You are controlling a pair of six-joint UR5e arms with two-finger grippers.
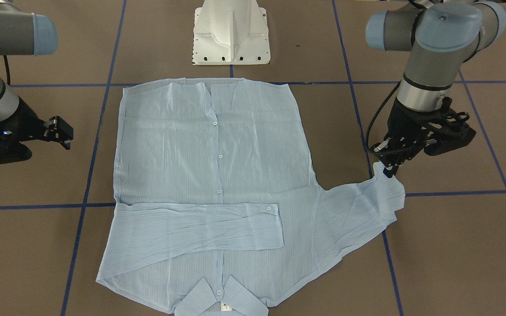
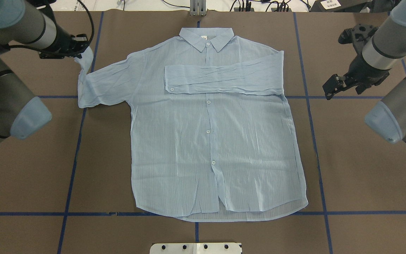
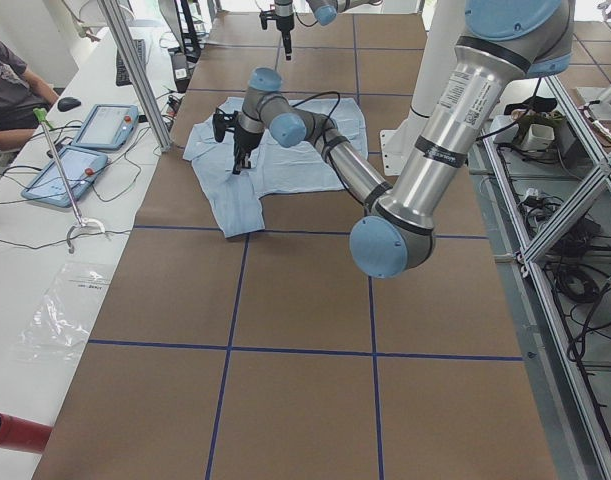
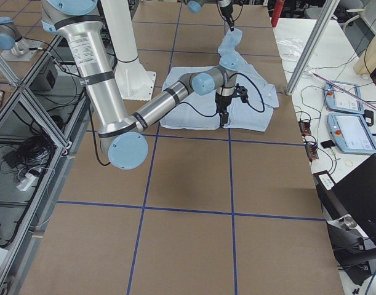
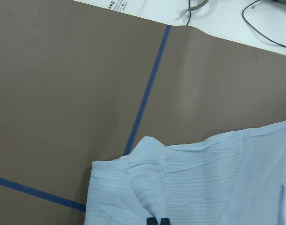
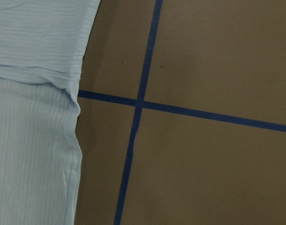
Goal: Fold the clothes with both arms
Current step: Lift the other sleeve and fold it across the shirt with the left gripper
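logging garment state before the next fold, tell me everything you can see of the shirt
The shirt is thin, pale blue, finely striped, with white buttons, buttoned and lying front up, flat on the brown table, collar away from the robot. One sleeve is folded across the chest; the other sleeve sticks out sideways, its cuff pinched and lifted by the left gripper.

Pale-blue striped shirt [image 2: 210,141] lies flat, buttons up. One sleeve [image 2: 220,80] folded across the chest; left hand [image 1: 390,170] pinches the other cuff [image 1: 388,182].
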